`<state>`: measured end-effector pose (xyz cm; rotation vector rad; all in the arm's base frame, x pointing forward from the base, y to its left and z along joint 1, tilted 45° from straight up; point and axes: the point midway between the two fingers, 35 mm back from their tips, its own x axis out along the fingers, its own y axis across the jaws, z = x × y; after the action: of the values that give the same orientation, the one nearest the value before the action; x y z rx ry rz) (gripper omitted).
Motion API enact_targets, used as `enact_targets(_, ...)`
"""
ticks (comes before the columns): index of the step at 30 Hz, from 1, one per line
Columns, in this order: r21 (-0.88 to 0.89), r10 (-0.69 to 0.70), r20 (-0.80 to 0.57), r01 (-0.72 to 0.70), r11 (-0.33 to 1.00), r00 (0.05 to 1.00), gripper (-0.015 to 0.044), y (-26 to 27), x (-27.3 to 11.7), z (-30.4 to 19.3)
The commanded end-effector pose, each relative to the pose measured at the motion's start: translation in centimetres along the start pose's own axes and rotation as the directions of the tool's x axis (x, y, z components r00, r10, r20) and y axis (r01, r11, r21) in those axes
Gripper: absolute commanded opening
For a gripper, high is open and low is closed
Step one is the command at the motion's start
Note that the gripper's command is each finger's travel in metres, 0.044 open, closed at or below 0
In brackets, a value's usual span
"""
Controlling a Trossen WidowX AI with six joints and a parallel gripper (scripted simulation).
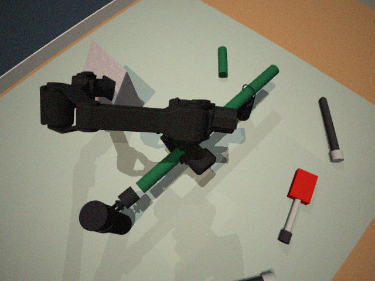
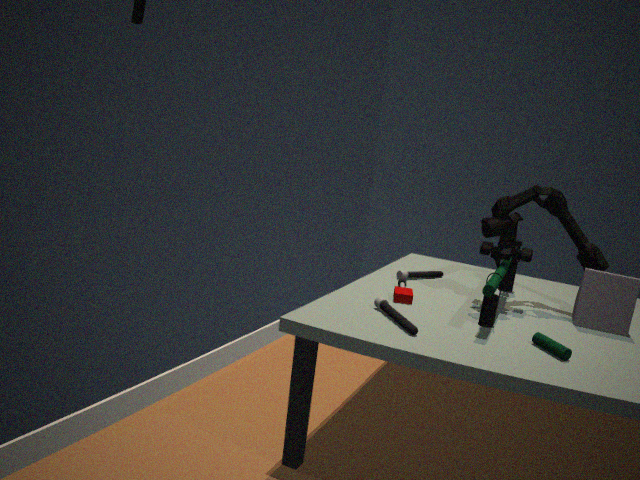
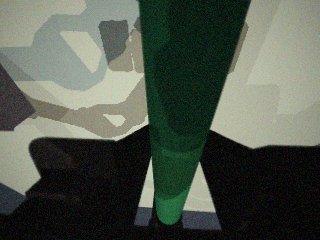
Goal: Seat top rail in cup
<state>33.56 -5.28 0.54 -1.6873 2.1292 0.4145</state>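
Pale green tabletop (image 1: pixel 260 211) (image 2: pixel 454 351) lies below my gripper (image 1: pixel 183 149) (image 2: pixel 506 253) (image 3: pixel 179 137).
I have its jaws pinching the long green rail (image 1: pixel 160 170) (image 2: pixel 497 277) (image 3: pixel 185 75); beyond them on one side stands the big post (image 1: pixel 93 215) (image 2: pixel 509 281), its rail-end cup (image 1: pixel 129 196) just short of the rail's near end; on the other, the thin loop (image 1: pixel 243 87) (image 2: pixel 490 275) rings the rail.

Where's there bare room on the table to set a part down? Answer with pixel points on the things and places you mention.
Bare: between the short green tube (image 1: pixel 222 61) (image 2: pixel 551 346) and the black rod (image 1: pixel 329 123) (image 2: pixel 398 316); also left of the red block (image 1: pixel 303 185) (image 2: pixel 403 295) in the top view. Crowded: around the gripper (image 1: pixel 181 149), rail (image 1: pixel 160 169) (image 2: pixel 497 277) and big post (image 1: pixel 93 215).
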Motion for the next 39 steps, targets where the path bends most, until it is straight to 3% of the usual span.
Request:
enact_targets(1,0.005,-0.009,0.002,0.009,1.000,1.000,0.0000,-0.3,-0.6,0.0)
enact_targets(39,-0.002,0.000,-0.002,0.000,1.000,1.000,0.0000,-0.1,0.5,-2.2)
